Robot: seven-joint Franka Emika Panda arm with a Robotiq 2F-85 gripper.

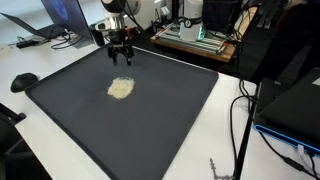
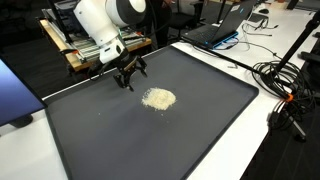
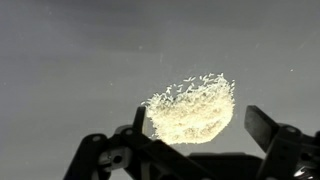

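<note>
A small pale heap of loose grains, like rice (image 1: 121,89) (image 2: 159,98) (image 3: 192,110), lies near the middle of a dark grey mat (image 1: 170,120) (image 2: 200,125). My gripper (image 1: 122,59) (image 2: 130,79) (image 3: 200,125) hangs above the mat's far part, a short way from the heap and apart from it. Its fingers (image 3: 265,125) stand wide open with nothing between them. In the wrist view the heap shows between and beyond the fingertips.
The mat lies on a white table (image 1: 60,70). A laptop (image 1: 45,20) (image 2: 215,30) and cables (image 2: 280,80) sit at one side. A wooden rack with electronics (image 1: 195,40) (image 2: 85,45) stands behind the arm. A black mouse-like object (image 1: 23,82) rests beside the mat.
</note>
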